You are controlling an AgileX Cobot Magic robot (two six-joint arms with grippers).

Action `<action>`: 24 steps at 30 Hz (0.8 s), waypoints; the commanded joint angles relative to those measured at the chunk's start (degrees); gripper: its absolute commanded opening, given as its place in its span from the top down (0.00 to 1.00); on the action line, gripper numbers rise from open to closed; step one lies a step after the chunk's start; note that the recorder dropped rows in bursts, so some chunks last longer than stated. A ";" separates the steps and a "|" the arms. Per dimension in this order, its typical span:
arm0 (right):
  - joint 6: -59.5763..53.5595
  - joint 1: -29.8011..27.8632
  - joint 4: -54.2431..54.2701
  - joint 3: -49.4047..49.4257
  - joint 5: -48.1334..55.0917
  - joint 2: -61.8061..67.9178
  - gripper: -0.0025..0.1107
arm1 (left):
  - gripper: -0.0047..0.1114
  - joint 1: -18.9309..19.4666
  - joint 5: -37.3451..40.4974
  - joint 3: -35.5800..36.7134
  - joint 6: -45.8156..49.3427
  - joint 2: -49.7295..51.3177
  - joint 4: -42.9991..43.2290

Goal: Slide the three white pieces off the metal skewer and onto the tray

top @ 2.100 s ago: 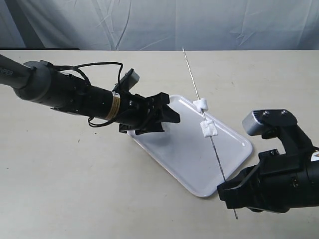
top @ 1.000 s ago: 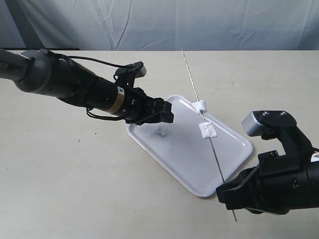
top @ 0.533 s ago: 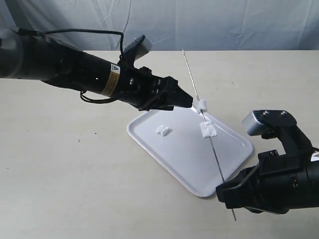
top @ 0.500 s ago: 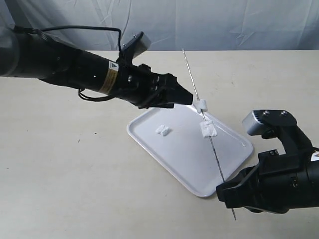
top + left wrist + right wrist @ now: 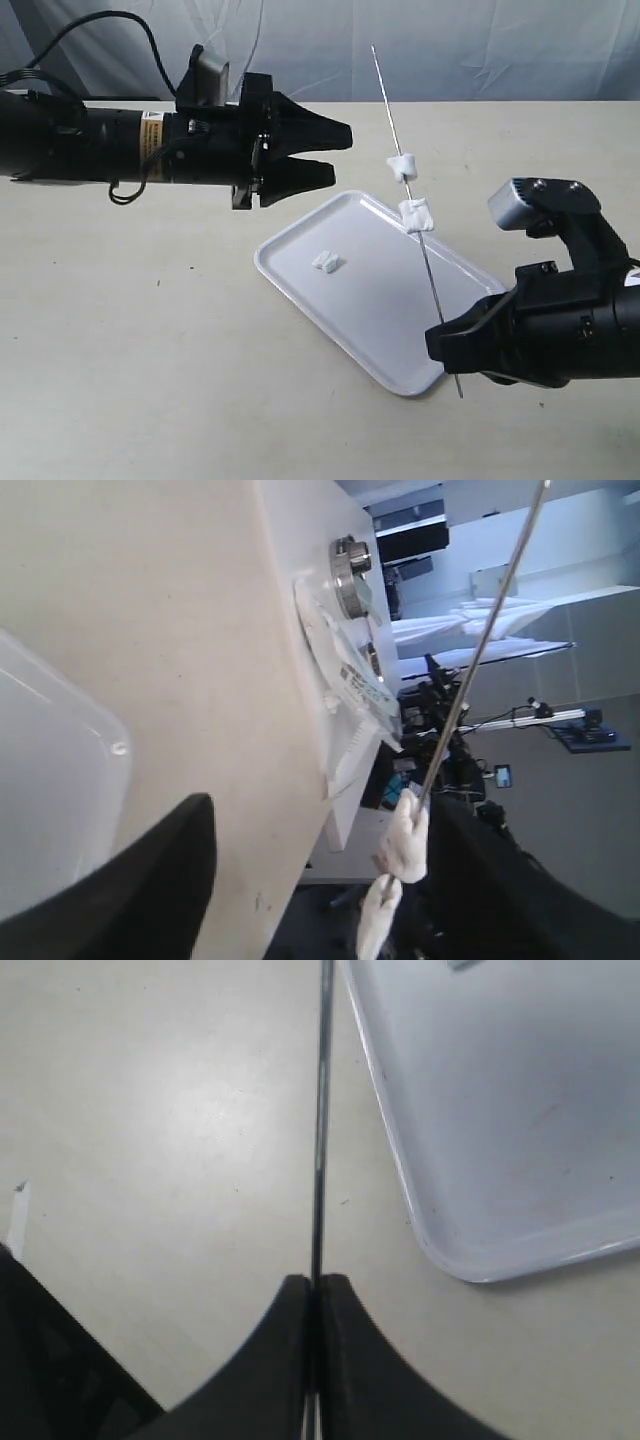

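The thin metal skewer (image 5: 386,100) slants up over the white tray (image 5: 370,310). My right gripper (image 5: 452,345) is shut on the skewer's lower end, beyond the tray's near corner. Two white pieces (image 5: 402,165) (image 5: 416,214) sit on the rod, close together above the tray's far side. A third white piece (image 5: 325,262) lies on the tray. My left gripper (image 5: 340,153) hangs open in the air left of the skewer, holding nothing. In the left wrist view the skewer (image 5: 480,640) and both threaded pieces (image 5: 405,835) (image 5: 375,925) lie ahead, nearer one black finger (image 5: 480,880).
The tray rests on a beige table (image 5: 150,330) with a wrinkled white cloth (image 5: 450,40) hanging behind it. In the right wrist view the skewer (image 5: 320,1110) runs past the tray's rim (image 5: 400,1180).
My left gripper has drawn back to the left from the upper piece and risen, still part open. The right arm has lifted the skewer slightly, both pieces still on it.
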 commanded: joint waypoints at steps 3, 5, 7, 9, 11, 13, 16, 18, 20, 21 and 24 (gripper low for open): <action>-0.34 0.06 0.27 -0.48 -1.51 -0.32 0.98 | 0.45 -4.12 -1.40 0.63 0.80 -0.46 -6.69; -0.34 0.06 0.27 -0.48 -1.51 -0.32 0.98 | 0.45 -6.14 -0.32 0.63 1.91 -0.46 -6.69; -0.34 0.06 0.27 -0.48 -1.52 -0.22 0.98 | 0.45 -7.46 0.61 0.63 2.02 -0.46 -6.72; -0.34 0.06 0.27 -0.48 -1.52 -0.09 0.98 | 0.45 -8.33 0.81 0.63 2.57 -0.46 -7.73; -0.34 0.06 0.27 -0.48 -1.38 0.25 0.98 | 0.45 -8.47 0.81 0.63 2.97 -0.46 -8.33; -0.34 0.06 0.27 -0.48 -1.38 0.81 0.98 | 0.45 -8.47 0.81 0.63 2.97 -0.46 -8.33; -0.34 0.06 0.27 -0.48 -1.29 1.47 0.98 | 0.47 -8.47 0.81 0.63 2.97 -0.46 -8.32; -0.34 0.06 0.27 -0.48 -1.29 1.47 0.98 | 0.52 -8.47 1.24 0.63 2.97 -0.46 -8.32; -0.34 0.06 0.27 -0.48 -1.37 1.44 0.98 | 0.58 -8.47 1.63 0.63 3.62 -0.46 -8.32; -0.34 0.06 0.27 -0.48 -1.37 1.44 0.98 | 0.60 -8.47 1.63 0.63 3.95 -0.46 -8.32; -0.34 0.06 0.27 -0.48 -1.62 1.44 0.98 | 0.58 -8.47 1.63 0.63 3.90 -0.46 -8.05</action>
